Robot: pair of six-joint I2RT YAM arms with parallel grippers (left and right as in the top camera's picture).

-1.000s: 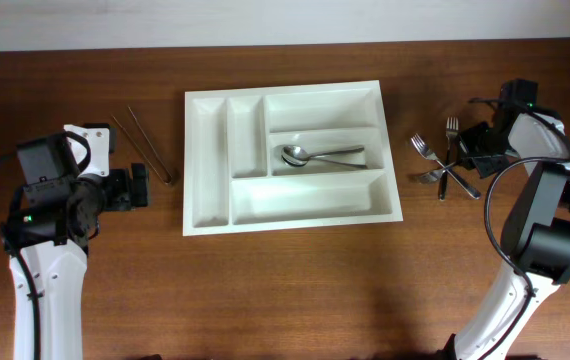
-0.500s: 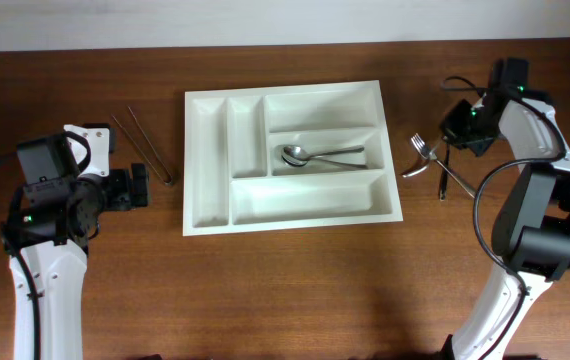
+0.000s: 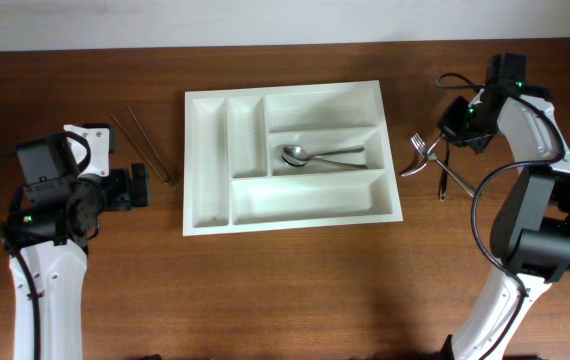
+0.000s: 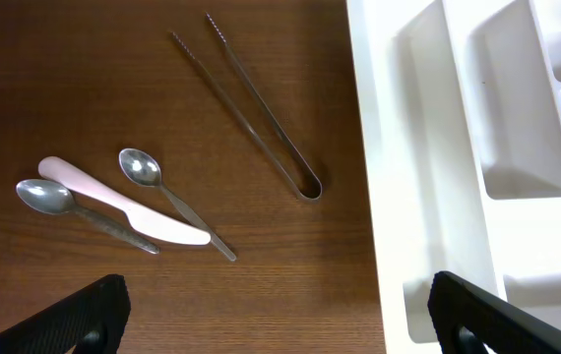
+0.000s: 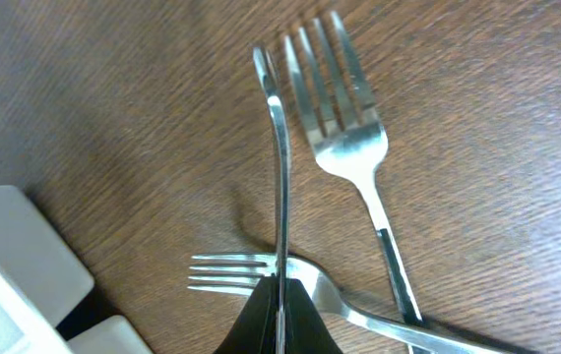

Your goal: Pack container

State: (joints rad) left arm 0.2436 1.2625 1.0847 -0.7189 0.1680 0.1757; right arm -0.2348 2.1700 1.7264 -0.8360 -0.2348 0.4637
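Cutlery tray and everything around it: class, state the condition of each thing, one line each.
Cutlery tray: spoons in middle long compartment, others empty.
Tongs: on table, unpacked.
Pink knife: on table, unpacked.
Small spoons: on table, unpacked.
Forks: on table, unpacked.
Left claw: open, empty.
Right claw: shut on edge-on utensil.

Left pincer spread wide; right pincer, arm outstretched, tight on a thin utensil.
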